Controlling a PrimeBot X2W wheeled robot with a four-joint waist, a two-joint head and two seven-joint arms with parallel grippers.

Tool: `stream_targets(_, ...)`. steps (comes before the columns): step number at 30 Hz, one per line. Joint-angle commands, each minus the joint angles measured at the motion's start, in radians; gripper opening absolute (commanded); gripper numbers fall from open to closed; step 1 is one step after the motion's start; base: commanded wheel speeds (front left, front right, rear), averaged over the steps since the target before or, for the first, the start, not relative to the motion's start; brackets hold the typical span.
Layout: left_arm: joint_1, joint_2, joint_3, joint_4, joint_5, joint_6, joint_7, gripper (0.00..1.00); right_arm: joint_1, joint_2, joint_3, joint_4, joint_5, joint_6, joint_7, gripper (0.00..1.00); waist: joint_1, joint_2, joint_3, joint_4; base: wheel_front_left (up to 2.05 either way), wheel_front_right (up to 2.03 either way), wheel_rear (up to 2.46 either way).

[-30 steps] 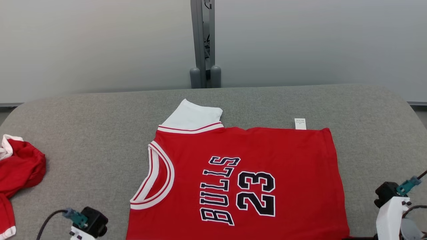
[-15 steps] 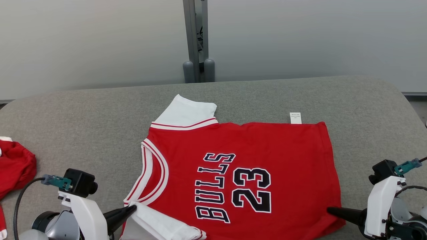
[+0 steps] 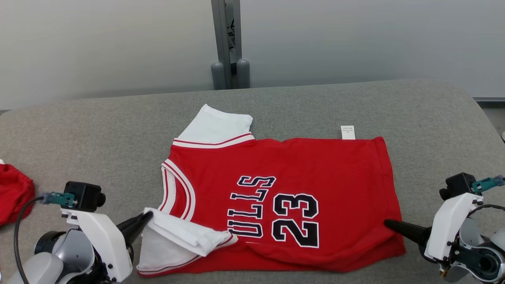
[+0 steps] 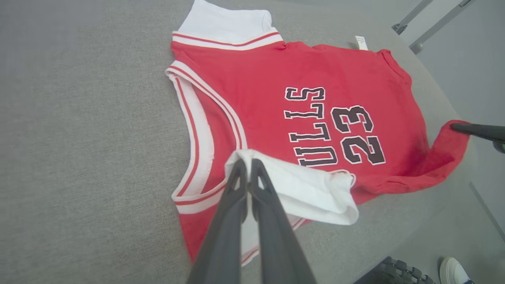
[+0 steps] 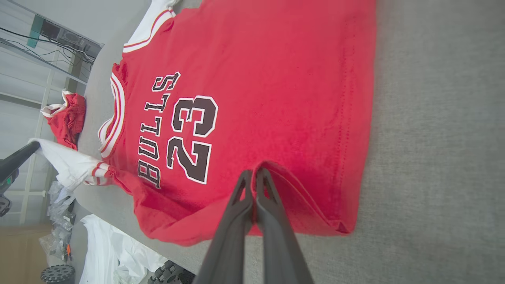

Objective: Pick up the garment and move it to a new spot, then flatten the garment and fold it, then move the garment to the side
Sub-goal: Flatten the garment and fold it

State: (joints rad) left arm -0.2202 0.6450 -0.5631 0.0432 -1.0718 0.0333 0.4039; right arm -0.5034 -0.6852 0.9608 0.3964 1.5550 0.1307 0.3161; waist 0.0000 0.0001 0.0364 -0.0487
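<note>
Grey felt covers the table point(image 3: 79, 130). Mid-table lies our red jersey point(image 3: 315, 165), print up, with its collar toward the table's left end and its hem toward the right end. We have both near corners raised off the table. Our left gripper point(image 3: 146, 216), at the table's near-left, is clenched on the white sleeve point(image 3: 177, 232). Our right gripper point(image 3: 388, 223), at the table's near-right, is pinched tight on the hem corner point(image 3: 378, 244).

We judge the fold toward the table's far edge to be the risky part. If one arm leads, the crease will run skewed. Each pinch takes only a little cloth, so a tug could pull it free, or bring one layer and leave the other behind. The far sleeve point(image 3: 217, 126) may end up poking out. At the table's left edge a crumpled red garment point(image 3: 14, 193) sits well apart.
</note>
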Motion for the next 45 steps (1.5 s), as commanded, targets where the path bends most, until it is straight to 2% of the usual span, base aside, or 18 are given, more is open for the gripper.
stream_targets(1, -0.022, 0.001, 0.005, 0.009, 0.007, -0.001, -0.01, 0.0, -0.002, 0.005, -0.003, 0.003, -0.006, 0.0, -0.008, 0.0, 0.0, -0.0001, 0.003, 0.0, 0.0, 0.0, 0.0)
stream_targets(4, -0.034, -0.02, 0.004, 0.05, 0.027, 0.004, -0.038, 0.0, -0.013, 0.012, -0.003, 0.021, -0.021, 0.0, -0.029, 0.0, 0.0, -0.0001, 0.01, -0.001, 0.0, 0.0, 0.0)
stream_targets(19, -0.092, -0.078, -0.029, 0.194, 0.079, -0.042, -0.108, 0.0, -0.041, 0.05, -0.013, 0.09, -0.052, 0.0, -0.112, 0.0, 0.0, -0.0001, 0.04, -0.007, 0.0, 0.0, 0.0)
stream_targets(32, -0.152, -0.116, -0.022, 0.276, 0.119, -0.046, -0.194, 0.0, -0.064, 0.074, -0.004, 0.13, -0.064, 0.0, -0.15, 0.01, 0.0, -0.0001, 0.078, -0.004, 0.0, 0.0, 0.0)
stream_targets(33, -0.155, -0.118, -0.027, 0.283, 0.121, -0.047, -0.188, 0.0, -0.067, 0.077, -0.007, 0.139, -0.062, 0.0, -0.155, 0.45, 0.0, -0.0001, 0.081, -0.004, 0.0, 0.0, 0.0)
stream_targets(34, -0.158, -0.121, -0.031, 0.292, 0.121, -0.044, -0.177, 0.0, -0.069, 0.082, -0.009, 0.151, -0.055, 0.0, -0.154, 1.0, 0.0, -0.0001, 0.084, -0.004, 0.0, 0.0, 0.0)
stream_targets(35, -0.163, -0.121, -0.037, 0.298, 0.125, -0.043, -0.172, 0.0, -0.071, 0.089, -0.012, 0.16, -0.048, 0.0, -0.149, 1.0, 0.0, -0.0001, 0.087, -0.004, 0.0, 0.0, 0.0)
stream_targets(37, -0.172, -0.121, -0.04, 0.312, 0.135, -0.029, -0.174, 0.91, -0.082, 0.101, -0.015, 0.167, -0.04, 0.0, -0.146, 1.0, 0.0, -0.0001, 0.092, -0.003, 0.0, 0.0, 0.0)
stream_targets(38, -0.171, -0.123, -0.042, 0.32, 0.138, -0.022, -0.173, 1.0, -0.087, 0.103, -0.018, 0.17, -0.039, 0.0, -0.15, 1.0, 0.0, -0.0001, 0.093, -0.003, 0.0, 0.0, 0.0)
stream_targets(45, -0.185, -0.132, -0.051, 0.355, 0.168, -0.004, -0.197, 1.0, -0.094, 0.104, -0.029, 0.197, -0.055, 0.0, -0.197, 1.0, 0.0, -0.0001, 0.088, -0.001, 0.0, 0.0, 0.0)
